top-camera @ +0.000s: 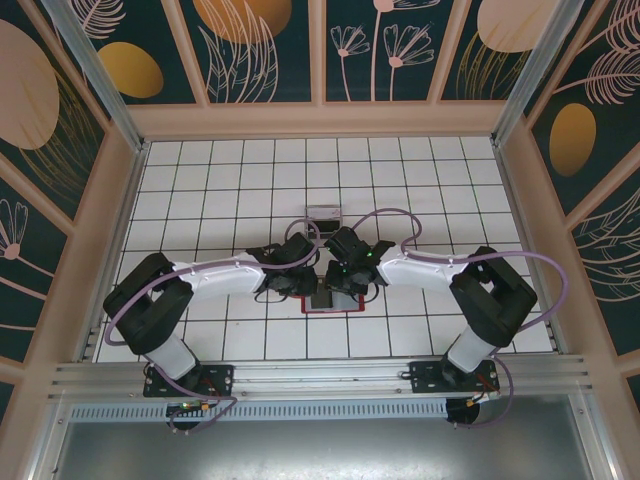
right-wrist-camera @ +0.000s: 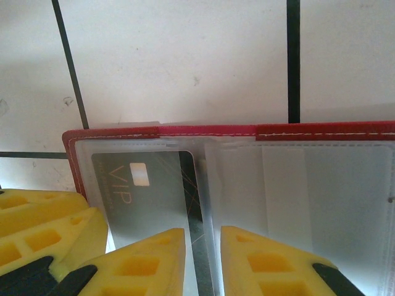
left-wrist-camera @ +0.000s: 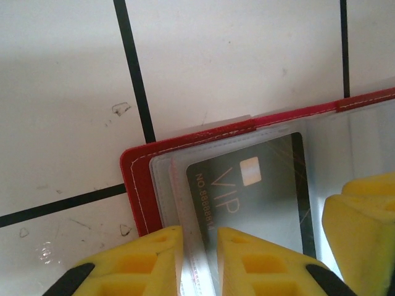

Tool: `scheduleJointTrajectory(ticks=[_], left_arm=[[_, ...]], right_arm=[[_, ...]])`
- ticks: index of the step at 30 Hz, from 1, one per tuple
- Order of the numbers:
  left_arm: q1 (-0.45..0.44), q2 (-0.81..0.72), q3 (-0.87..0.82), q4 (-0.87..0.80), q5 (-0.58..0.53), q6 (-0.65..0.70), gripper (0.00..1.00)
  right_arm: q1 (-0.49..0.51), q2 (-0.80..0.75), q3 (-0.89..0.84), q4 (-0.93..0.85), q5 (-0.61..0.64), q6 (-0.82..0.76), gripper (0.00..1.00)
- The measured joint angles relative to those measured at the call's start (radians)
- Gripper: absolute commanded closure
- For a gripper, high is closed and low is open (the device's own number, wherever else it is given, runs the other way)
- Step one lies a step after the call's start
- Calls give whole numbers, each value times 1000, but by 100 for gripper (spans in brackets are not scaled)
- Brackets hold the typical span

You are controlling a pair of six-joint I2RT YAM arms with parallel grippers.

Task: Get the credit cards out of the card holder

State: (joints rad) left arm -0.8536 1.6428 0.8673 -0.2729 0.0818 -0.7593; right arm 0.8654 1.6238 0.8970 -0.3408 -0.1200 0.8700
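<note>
While credit card (left-wrist-camera: 259, 197) lies pocketed in card holder (left-wrist-camera: 139, 185), left pincer (left-wrist-camera: 199, 240) and right pincer (right-wrist-camera: 203, 240) straddle its near corners, narrowly parted, grip unclear.

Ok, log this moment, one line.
red folding wallet: open flat | dark VIP card: inside clear sleeve | left fingers: slightly apart at card edge | right fingers: slightly apart at card edge
</note>
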Motion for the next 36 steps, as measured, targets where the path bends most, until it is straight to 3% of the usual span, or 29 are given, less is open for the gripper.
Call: scheduleJointTrajectory(ticks=[36], left_arm=[[0,2,-28,19,-3,7,82]], right_arm=[[-46,0,-130,223,-126,0,82]])
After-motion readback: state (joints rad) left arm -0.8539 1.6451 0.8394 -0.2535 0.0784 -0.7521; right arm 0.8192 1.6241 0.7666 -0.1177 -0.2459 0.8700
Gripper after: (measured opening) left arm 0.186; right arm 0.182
